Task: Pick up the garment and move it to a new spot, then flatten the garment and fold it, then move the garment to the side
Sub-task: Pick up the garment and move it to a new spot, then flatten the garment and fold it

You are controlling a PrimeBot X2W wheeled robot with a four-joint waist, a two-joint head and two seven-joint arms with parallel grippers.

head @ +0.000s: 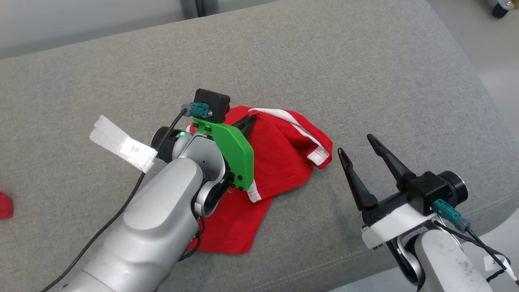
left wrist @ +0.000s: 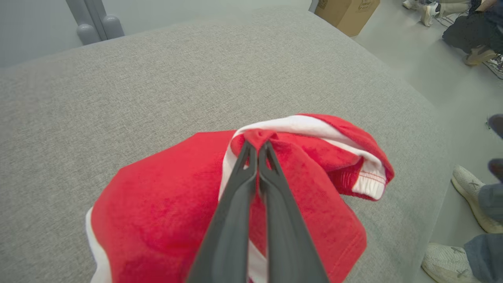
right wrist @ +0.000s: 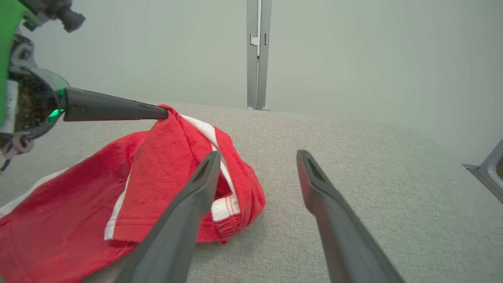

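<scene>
**Gripper state.** The left gripper [left wrist: 258, 145] has its fingers closed on a small fold of the red garment [head: 284, 158], close to a white-trimmed edge. The right gripper [head: 355, 144] has its fingers spread wide and holds nothing. It sits just right of the garment.

**Garment location.** The garment is bunched at the centre of the grey cushion [head: 324, 52]. It is raised at the pinch point and lies on the surface elsewhere. Its near part passes beneath the left arm.

**Hazards.**
1. Slip: the fingertips hold only a small bite of cloth. A quick lift is likely to pull the fold free.
2. Twist: one hem is rolled over on the right side. Lifting from a single point probably keeps the cloth tangled and makes flattening harder.
3. Snag: the cloth beneath the left arm may catch on the wrist or its cable.
4. Overhang: the cushion's right edge is near. Placing the garment that way risks it sliding off.
</scene>
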